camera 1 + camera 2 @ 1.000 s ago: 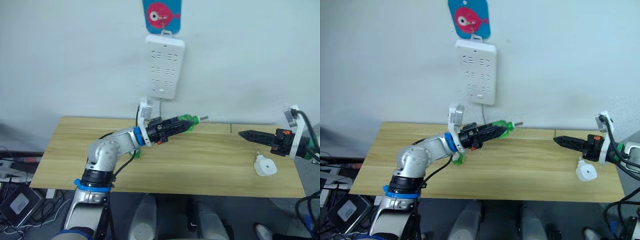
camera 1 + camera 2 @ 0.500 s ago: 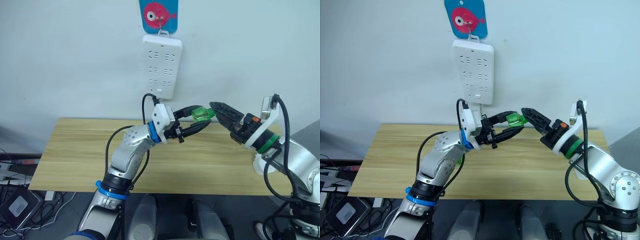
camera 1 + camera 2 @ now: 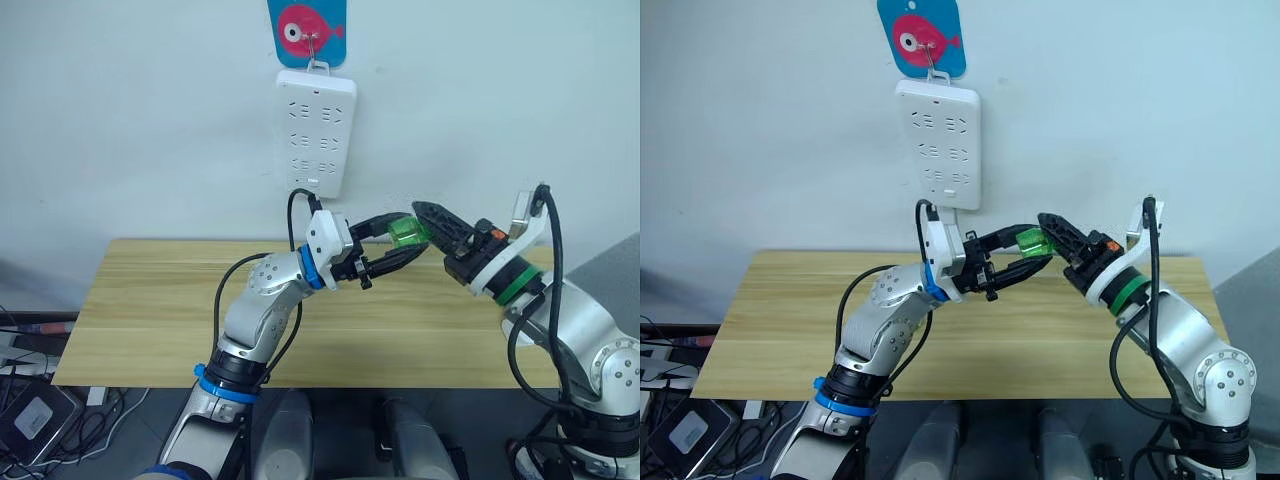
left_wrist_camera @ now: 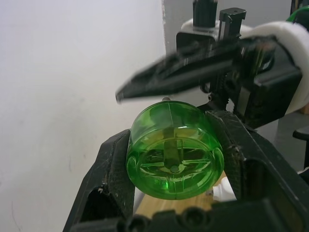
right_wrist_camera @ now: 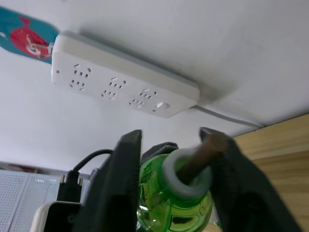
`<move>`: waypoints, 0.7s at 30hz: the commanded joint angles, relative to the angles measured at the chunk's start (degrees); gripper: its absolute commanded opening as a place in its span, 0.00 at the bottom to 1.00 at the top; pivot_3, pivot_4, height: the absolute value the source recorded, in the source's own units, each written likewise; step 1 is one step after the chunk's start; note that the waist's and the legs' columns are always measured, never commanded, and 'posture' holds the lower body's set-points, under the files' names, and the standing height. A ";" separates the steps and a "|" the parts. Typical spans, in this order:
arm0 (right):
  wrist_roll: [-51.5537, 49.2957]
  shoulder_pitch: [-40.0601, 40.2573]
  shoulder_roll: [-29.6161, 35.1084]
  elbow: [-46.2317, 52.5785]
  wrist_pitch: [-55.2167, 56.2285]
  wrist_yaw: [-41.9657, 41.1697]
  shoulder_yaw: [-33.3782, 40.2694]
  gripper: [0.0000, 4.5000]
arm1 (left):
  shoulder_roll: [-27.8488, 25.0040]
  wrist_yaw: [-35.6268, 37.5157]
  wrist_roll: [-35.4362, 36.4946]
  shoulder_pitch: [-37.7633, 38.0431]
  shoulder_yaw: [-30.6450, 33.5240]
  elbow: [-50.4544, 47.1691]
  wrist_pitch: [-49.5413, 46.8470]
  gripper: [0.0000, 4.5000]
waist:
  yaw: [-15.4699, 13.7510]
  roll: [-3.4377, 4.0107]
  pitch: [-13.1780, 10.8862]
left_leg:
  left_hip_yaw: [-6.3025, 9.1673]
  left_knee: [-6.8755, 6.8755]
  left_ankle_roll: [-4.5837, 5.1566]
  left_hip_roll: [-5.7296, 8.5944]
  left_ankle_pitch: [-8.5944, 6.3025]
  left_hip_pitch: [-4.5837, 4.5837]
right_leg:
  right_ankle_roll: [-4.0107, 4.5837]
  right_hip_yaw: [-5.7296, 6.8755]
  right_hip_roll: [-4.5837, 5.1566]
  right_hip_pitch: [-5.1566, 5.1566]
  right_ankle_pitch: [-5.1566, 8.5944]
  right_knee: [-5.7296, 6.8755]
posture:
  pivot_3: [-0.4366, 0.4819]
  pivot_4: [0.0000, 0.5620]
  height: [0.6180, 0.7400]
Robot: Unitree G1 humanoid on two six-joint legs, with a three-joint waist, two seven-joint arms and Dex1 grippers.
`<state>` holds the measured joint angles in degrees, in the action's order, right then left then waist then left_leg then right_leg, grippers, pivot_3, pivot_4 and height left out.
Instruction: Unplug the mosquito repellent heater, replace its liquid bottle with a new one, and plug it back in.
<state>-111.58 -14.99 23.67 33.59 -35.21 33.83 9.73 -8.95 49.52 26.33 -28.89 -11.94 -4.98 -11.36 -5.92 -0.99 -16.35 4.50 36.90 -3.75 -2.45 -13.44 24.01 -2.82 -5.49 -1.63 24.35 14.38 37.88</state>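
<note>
Green liquid bottle (image 3: 406,232), held in the air between two grippers above the wooden table (image 3: 150,310).

Left gripper (image 3: 398,243): fingers clamped on the sides of the bottle's green body, base facing the wrist camera, seen as a round green disc (image 4: 175,150). Right gripper (image 3: 1048,229): fingers spread and standing either side of the bottle's neck end, where a white collar and a brown wick (image 5: 199,157) poke out; whether the pads touch the bottle cannot be told. Both grippers meet above the table's far edge, near the wall. White power strip (image 3: 315,132): hung upright on the wall from a fish-printed hook card (image 3: 306,24), above and just left of the bottle, apart from it. Table top near the front edge and toward the left end is bare wood with free room.
</note>
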 commanded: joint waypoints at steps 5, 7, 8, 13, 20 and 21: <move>-1.42 0.55 0.55 3.51 0.31 -1.65 -1.32 0.19 | 0.52 -0.03 -0.30 0.36 -1.19 -2.96 -0.13 0.50 | 0.09 0.00 0.00 | 0.00 -0.02 0.00 -0.01 0.00 0.00 | 0.01 0.00 -0.01 0.01 0.01 0.00 | 0.75 0.50 1.00; -1.42 0.18 0.35 2.92 0.57 -1.41 -1.00 0.19 | 0.15 0.00 0.33 0.46 -1.22 -3.21 -1.81 0.67 | 0.11 0.00 0.00 | 0.00 -0.01 0.00 -0.01 0.00 0.00 | 0.01 0.01 -0.01 0.01 0.01 0.00 | 0.75 0.50 1.00; -1.42 0.09 0.41 2.68 0.55 -1.38 -0.88 0.19 | -0.12 0.15 0.55 0.50 -1.19 -3.38 -2.56 0.73 | 0.12 0.00 0.00 | 0.00 -0.02 0.00 -0.01 0.00 0.00 | 0.01 0.00 -0.01 0.01 0.01 0.00 | 0.76 0.50 1.00; 2.08 0.74 10.62 -1.68 -4.29 -5.89 1.86 0.19 | -8.01 5.09 0.06 -1.06 -0.39 -3.98 -6.49 1.00 | 0.14 0.03 -0.02 | 0.00 -0.01 0.00 -0.01 0.00 0.00 | 0.02 0.00 -0.01 0.02 0.02 0.01 | 0.78 0.49 1.00; 56.07 5.11 27.88 -4.58 1.29 -30.56 -14.81 0.19 | -15.98 12.37 -2.45 -3.14 -2.51 -1.76 -6.36 1.00 | -0.27 0.04 -0.02 | 0.01 -0.11 0.00 -0.05 0.00 -0.02 | 0.14 0.08 -0.06 0.06 0.12 -0.02 | 0.81 0.48 1.00; 63.10 6.08 27.35 -7.31 5.33 -32.16 -16.97 0.19 | -15.49 12.21 -2.93 -3.21 -2.75 -1.31 -5.86 1.00 | -0.38 0.03 -0.02 | 0.01 -0.12 0.00 -0.03 0.00 -0.01 | 0.12 0.08 -0.06 0.09 0.14 -0.03 | 0.81 0.49 1.00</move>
<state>-61.31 -9.70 51.16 27.93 -36.19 6.11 -4.39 -25.29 61.33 24.15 -31.66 -13.67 -5.92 -18.61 -6.30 -0.97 -16.37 4.51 36.78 -3.75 -2.48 -13.45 24.02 -2.71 -5.40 -1.68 24.45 14.53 37.81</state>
